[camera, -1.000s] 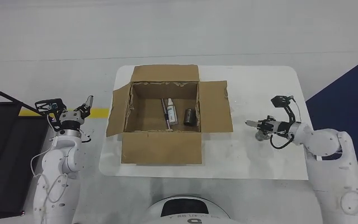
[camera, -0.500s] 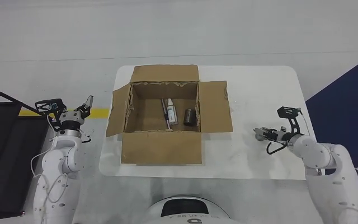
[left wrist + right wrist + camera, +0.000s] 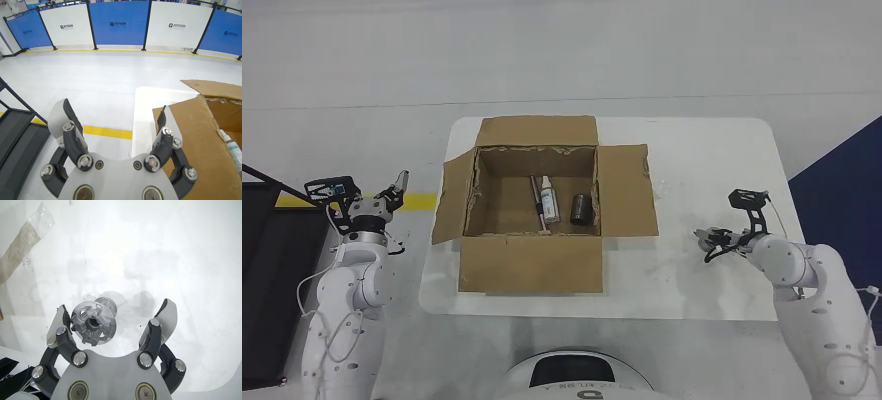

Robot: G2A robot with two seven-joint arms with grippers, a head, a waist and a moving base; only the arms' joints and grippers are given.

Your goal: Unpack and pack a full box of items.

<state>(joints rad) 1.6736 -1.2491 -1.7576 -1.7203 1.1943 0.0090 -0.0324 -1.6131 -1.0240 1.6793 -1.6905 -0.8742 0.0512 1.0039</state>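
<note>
Top view: the box (image 3: 532, 262) stands open mid-surface (image 3: 712, 150), with a bottle (image 3: 549, 200) and a dark cylinder (image 3: 581, 207) inside. To its right, the right pincer (image 3: 115, 307) is spread, a metal hub (image 3: 94, 325) touching one finger. Off the surface's left edge, the left pincer (image 3: 114, 106) is spread too.

I'm seeing a pale grey floor (image 3: 75, 72) with a yellow line (image 3: 105, 130) across it. Blue and white fence panels (image 3: 117, 24) at the back, black rack (image 3: 15, 132) by the line.
</note>
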